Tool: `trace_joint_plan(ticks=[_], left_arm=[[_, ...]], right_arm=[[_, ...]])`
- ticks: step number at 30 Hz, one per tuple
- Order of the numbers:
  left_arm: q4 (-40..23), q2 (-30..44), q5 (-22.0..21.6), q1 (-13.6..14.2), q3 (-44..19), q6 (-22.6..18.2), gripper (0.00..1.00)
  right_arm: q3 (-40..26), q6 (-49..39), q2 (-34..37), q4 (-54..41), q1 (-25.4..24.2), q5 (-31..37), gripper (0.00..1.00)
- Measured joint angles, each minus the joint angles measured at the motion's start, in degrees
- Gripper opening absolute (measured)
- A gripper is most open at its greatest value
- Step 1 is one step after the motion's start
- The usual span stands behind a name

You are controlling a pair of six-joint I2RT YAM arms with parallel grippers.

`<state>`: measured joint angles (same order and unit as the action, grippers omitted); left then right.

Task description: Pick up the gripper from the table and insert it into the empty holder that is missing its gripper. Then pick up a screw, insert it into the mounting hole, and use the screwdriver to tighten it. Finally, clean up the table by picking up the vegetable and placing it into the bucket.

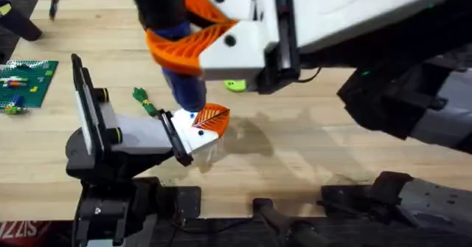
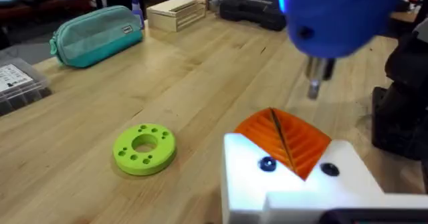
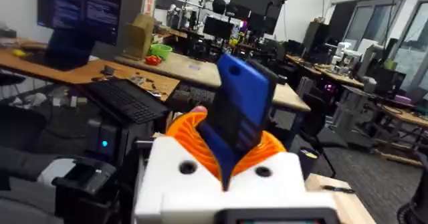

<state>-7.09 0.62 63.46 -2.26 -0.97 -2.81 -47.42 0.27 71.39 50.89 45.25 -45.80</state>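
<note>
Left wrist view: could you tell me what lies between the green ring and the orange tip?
Only bare table between ring and tip, in the left wrist view.

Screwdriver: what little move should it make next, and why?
Probably ease the screwdriver straight down a little. The right gripper holds it by its blue handle, and in the left wrist view its metal tip hangs above the white and orange left gripper, apart from it, so it cannot turn anything yet.
</note>
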Motion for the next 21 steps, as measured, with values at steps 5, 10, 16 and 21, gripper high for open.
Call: trace_joint_plan(ticks=[5, 10, 16, 21], left_arm=[[0.0, 0.0, 0.0, 0.0, 0.0, 0.0, 0.013], [0.0, 0.0, 0.0, 0.0, 0.0, 0.0, 0.013], [0.0, 0.0, 0.0, 0.0, 0.0, 0.0, 0.013], [0.0, 0.0, 0.0, 0.0, 0.0, 0.0, 0.013]], right_arm=[[0.0, 0.0, 1.28, 0.77, 2.04, 2.68, 0.011], [0.0, -0.02, 2.92, 1.3, 2.54, 3.84, 0.011], [0.02, -0.38, 3.38, 1.26, 2.54, 4.46, 0.011], [0.02, -1.62, 3.37, 0.82, 2.54, 4.46, 0.011]])
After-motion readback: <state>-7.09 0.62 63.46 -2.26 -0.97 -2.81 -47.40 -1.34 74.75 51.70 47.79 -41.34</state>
